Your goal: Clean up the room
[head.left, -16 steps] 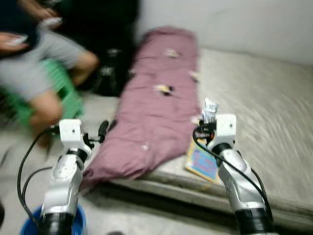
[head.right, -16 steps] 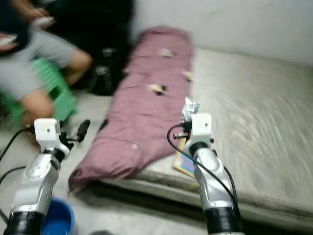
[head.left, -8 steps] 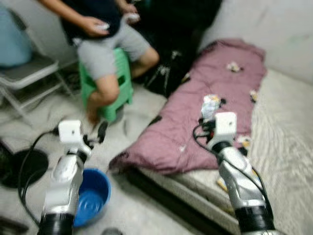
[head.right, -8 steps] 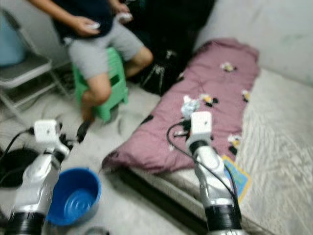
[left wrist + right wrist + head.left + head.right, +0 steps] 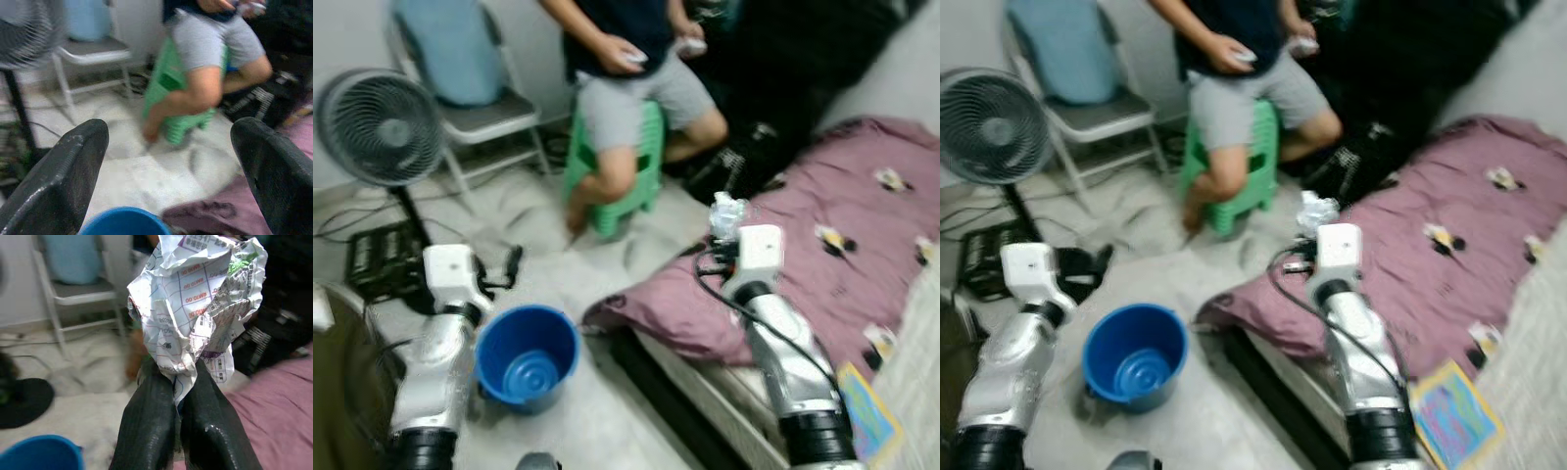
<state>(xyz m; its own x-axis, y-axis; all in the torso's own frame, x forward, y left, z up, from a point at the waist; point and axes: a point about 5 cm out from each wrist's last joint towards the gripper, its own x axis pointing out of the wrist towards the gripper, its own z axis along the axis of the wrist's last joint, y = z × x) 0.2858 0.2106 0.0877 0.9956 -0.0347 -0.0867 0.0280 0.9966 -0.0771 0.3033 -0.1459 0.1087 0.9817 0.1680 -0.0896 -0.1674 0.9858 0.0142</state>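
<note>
left gripper (image 5: 168, 171) fingers spread, right gripper (image 5: 178, 401) fingers clamped

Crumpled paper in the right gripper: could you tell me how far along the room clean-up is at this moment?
Done: the crumpled paper is picked up, pinched between the right gripper's shut fingers. In hand: it is held above the edge of the purple blanket, not yet over the blue bucket on the floor. The left gripper hangs open near the bucket. Left: dropping the paper in.

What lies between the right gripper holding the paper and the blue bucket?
In the left eye view, between the right gripper, shut on the crumpled paper, and the blue bucket lie bare floor and the corner of the purple blanket.
</note>
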